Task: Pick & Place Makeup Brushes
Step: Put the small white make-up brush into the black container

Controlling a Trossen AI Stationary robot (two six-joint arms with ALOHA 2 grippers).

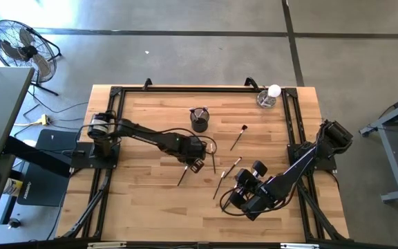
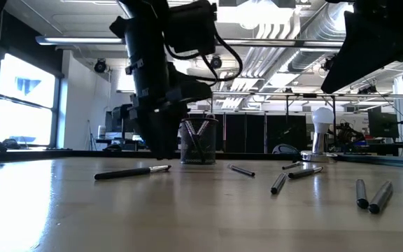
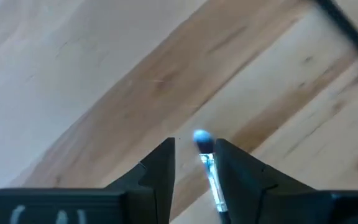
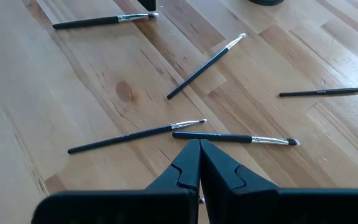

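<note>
Wooden plank table (image 1: 150, 200), thin makeup brushes (image 4: 235, 138), left pincer (image 3: 194, 163) apart around one, right pincer (image 4: 199, 163) together

Brushes (image 2: 131, 171): seven loose on the table (image 1: 150, 200), counted in the low view; more stand in the cup (image 1: 199, 119), number not legible. Cup: one. Glass (image 1: 266, 99): one, with one white ball (image 1: 274, 90). Arms (image 1: 144, 135): two. Fan (image 1: 19, 45): one.
</note>
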